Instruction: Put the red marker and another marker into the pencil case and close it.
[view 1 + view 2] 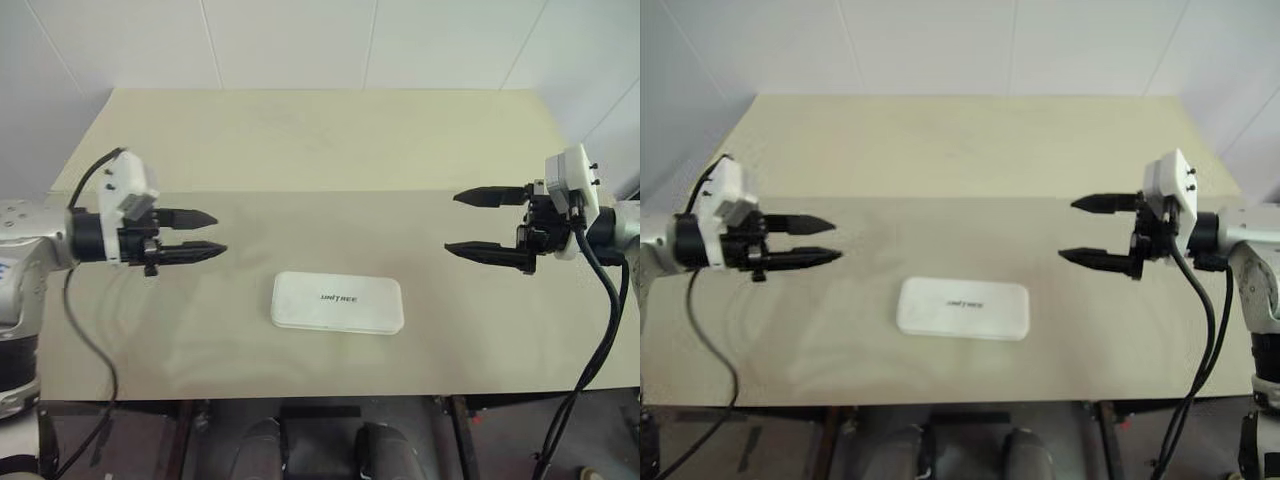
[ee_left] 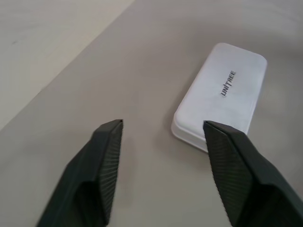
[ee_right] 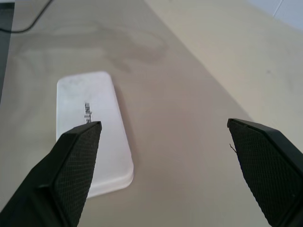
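The white pencil case (image 1: 337, 302) lies flat with its lid shut, dark lettering facing up, near the front middle of the table. The red marker and the other marker are out of view. My left gripper (image 1: 218, 234) hovers above the table to the left of the case, open and empty, pointing inward. My right gripper (image 1: 452, 222) hovers to the right of the case, open wide and empty. The left wrist view shows the case (image 2: 220, 94) beyond the left gripper (image 2: 162, 125). In the right wrist view, the case (image 3: 80, 99) lies past the right gripper (image 3: 163, 124).
The beige table (image 1: 300, 150) stretches back to a white wall. Its front edge (image 1: 300, 398) runs just below the case. Black cables hang from both wrists.
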